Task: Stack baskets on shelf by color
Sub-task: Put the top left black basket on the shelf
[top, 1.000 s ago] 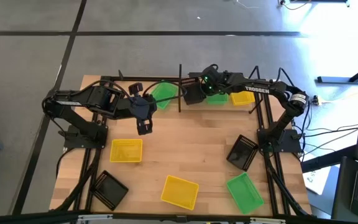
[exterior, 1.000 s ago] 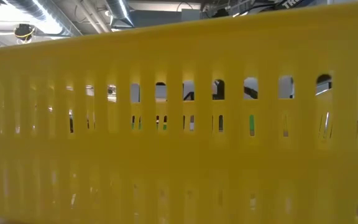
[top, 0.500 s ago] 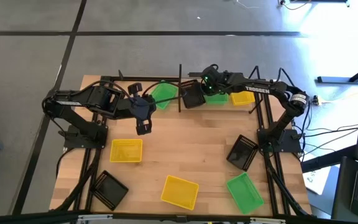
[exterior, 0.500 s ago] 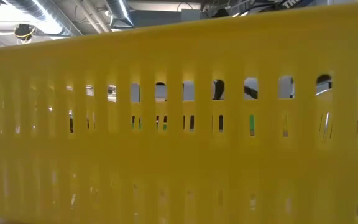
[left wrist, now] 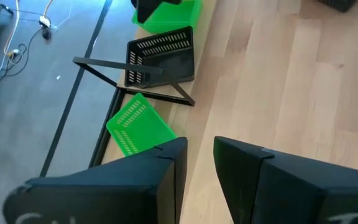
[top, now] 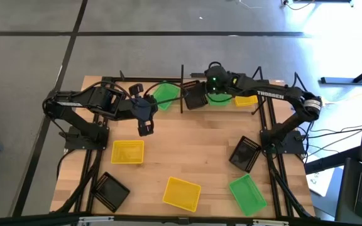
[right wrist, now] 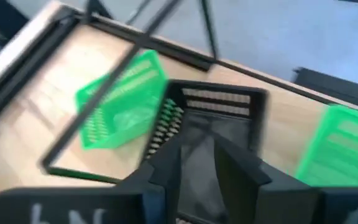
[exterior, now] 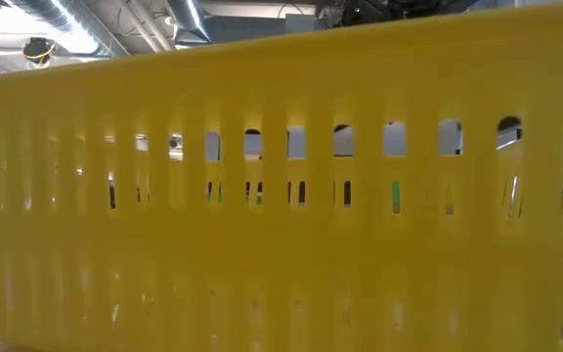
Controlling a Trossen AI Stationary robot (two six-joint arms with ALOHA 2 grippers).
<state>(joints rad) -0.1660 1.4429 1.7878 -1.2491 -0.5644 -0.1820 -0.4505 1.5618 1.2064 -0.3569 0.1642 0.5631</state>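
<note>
On the shelf (right wrist: 282, 127) at the table's far edge, a black basket (top: 195, 96) lies between two green baskets (top: 165, 94) (top: 219, 98), with a yellow basket (top: 245, 99) to their right. My right gripper (right wrist: 197, 171) stands open just above and behind the black basket (right wrist: 219, 121), nothing between its fingers. My left gripper (top: 144, 129) hangs open over the table's left half, with empty fingers (left wrist: 166, 180). Loose on the table are two yellow baskets (top: 128, 152) (top: 181, 193), two black ones (top: 110, 190) (top: 246, 152) and a green one (top: 248, 193).
Thin black posts (top: 182, 88) stand along the shelf, one right beside the black basket. The side wall of a yellow basket (exterior: 281, 196) fills the low view and hides the table behind it. The table's middle between the loose baskets is bare wood (top: 193, 135).
My right gripper has risen but stayed close above the black basket, rolling as it went. The black basket stays on the shelf between the green ones. My left arm has kept still.
</note>
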